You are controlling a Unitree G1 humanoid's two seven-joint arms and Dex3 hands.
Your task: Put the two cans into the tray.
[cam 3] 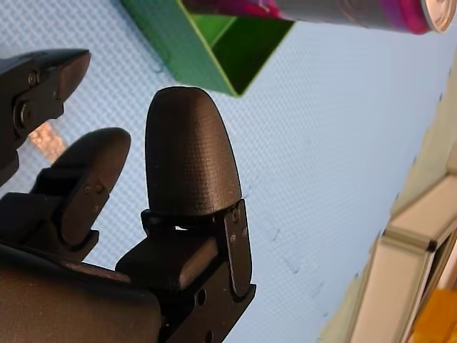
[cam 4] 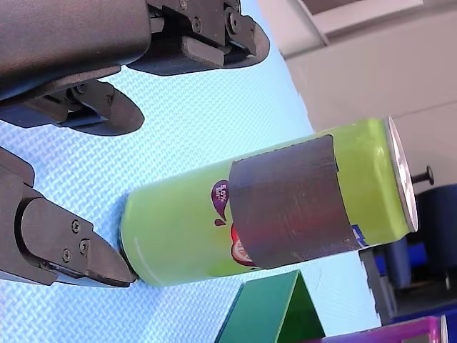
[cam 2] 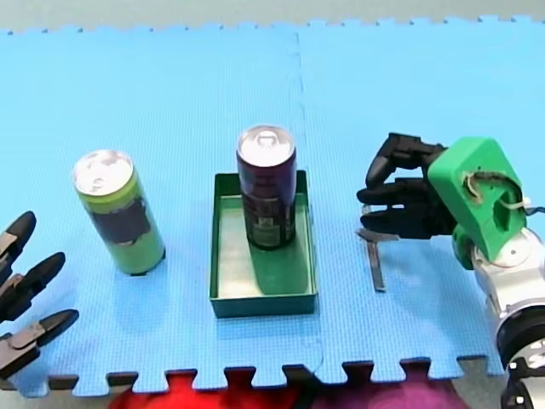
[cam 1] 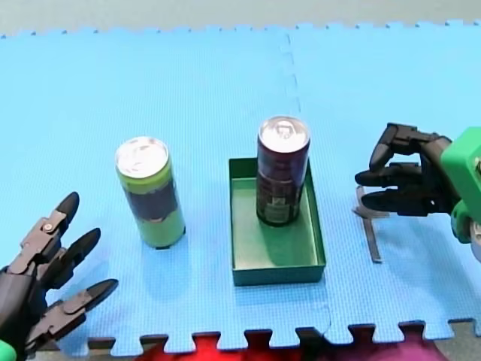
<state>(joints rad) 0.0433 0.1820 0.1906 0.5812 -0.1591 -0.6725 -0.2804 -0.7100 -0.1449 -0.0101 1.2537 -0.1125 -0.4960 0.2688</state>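
Observation:
A dark purple can [cam 1: 282,173] stands upright in the far half of the green tray [cam 1: 276,273], mid-mat. A green can [cam 1: 150,192] with a dark label stands upright on the mat, left of the tray and apart from it. My right hand [cam 1: 368,184] hovers just right of the tray, holding nothing. At the near left corner, my left hand [cam 1: 90,244] also holds nothing, short of the green can. The second wrist view shows the green can [cam 4: 271,207] close to dark fingers [cam 4: 64,243]. The first wrist view shows the tray [cam 3: 214,50] and purple can [cam 3: 321,11] beyond a fingertip [cam 3: 189,150].
Everything sits on a blue foam mat [cam 1: 225,90] with a jigsaw front edge [cam 1: 225,342]. A thin grey strip [cam 1: 372,237] lies on the mat under my right hand. Open mat lies behind the cans.

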